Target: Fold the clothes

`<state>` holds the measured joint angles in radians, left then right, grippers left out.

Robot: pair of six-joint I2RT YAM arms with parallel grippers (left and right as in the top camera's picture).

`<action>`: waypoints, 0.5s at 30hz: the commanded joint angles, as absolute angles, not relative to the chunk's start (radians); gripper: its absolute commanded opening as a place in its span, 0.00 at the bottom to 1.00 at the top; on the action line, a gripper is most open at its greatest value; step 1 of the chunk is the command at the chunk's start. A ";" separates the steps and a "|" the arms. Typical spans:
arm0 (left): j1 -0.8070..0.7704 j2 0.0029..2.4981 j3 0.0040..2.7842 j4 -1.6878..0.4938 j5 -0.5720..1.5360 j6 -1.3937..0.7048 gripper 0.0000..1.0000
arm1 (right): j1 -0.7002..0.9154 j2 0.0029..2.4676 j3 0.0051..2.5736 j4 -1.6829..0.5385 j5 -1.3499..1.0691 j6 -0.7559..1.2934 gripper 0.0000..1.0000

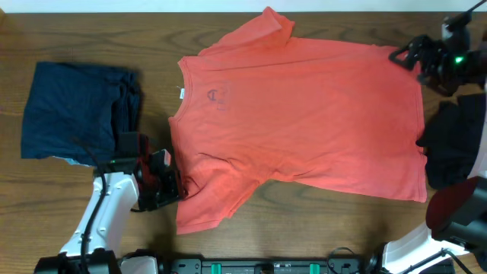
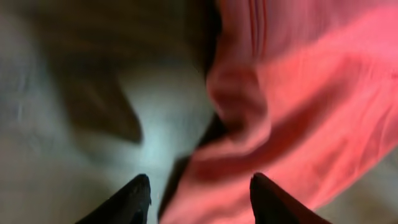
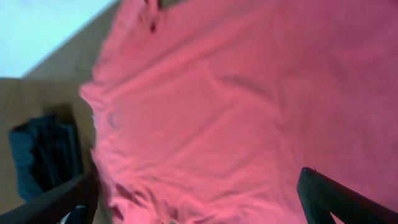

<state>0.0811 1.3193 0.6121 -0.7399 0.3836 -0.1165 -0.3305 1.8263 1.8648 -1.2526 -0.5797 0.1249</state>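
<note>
The coral-red T-shirt (image 1: 304, 114) lies spread flat on the wooden table (image 1: 76, 30), neck label towards the left. My left gripper (image 1: 171, 186) is low at the shirt's near-left sleeve. In the left wrist view its jaws (image 2: 199, 180) stand apart, with the sleeve's folded edge (image 2: 298, 112) reaching between the tips but not pinched. My right gripper (image 1: 403, 55) hovers by the shirt's far-right corner. It is wide open (image 3: 196, 177) above the fabric (image 3: 236, 106) and holds nothing.
A folded navy garment (image 1: 72, 110) lies at the left, also in the right wrist view (image 3: 43, 155). A black garment (image 1: 456, 144) is bunched at the right edge, beside the shirt's hem. Bare wood shows along the front edge.
</note>
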 commanded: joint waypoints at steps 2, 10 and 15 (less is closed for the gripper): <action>0.079 1.338 0.565 -0.646 0.392 -0.144 0.53 | -0.270 1.835 1.802 -1.261 -0.495 0.092 0.99; 0.077 1.421 0.557 -0.498 0.419 -0.143 0.47 | -0.203 1.835 1.635 -1.212 -0.463 0.089 0.99; 0.066 1.475 0.557 -0.399 0.419 -0.144 0.29 | -0.197 1.835 1.521 -1.169 -0.462 0.089 0.99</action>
